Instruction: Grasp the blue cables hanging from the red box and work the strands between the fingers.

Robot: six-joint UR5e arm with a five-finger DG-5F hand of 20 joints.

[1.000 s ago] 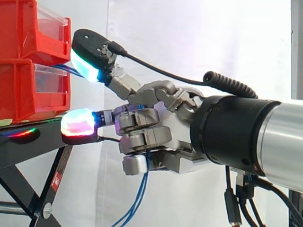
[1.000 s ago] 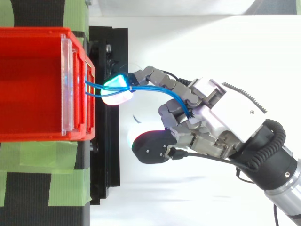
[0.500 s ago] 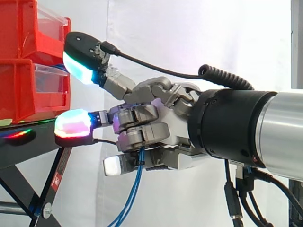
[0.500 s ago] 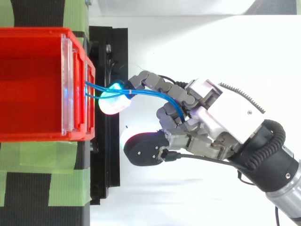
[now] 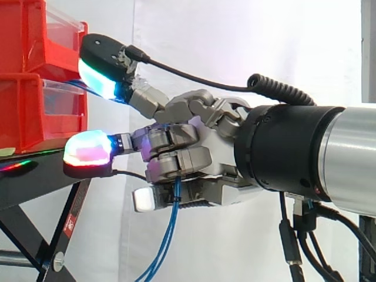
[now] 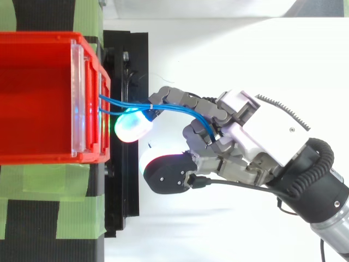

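Blue cables (image 5: 172, 223) run from the red box (image 6: 38, 37) ahead of the hand (image 6: 248, 136), through its curled fingers, and hang below. The fingers pinch the strands, likely to work them.

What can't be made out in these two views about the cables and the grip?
1. Lower end of the blue cables: side view, cut off by the bottom edge.
2. Their fixing in the red box: top view, hidden by the box's front edge; side view, behind the box's wall.
3. Their run through the hand: both views, covered by the curled fingers.
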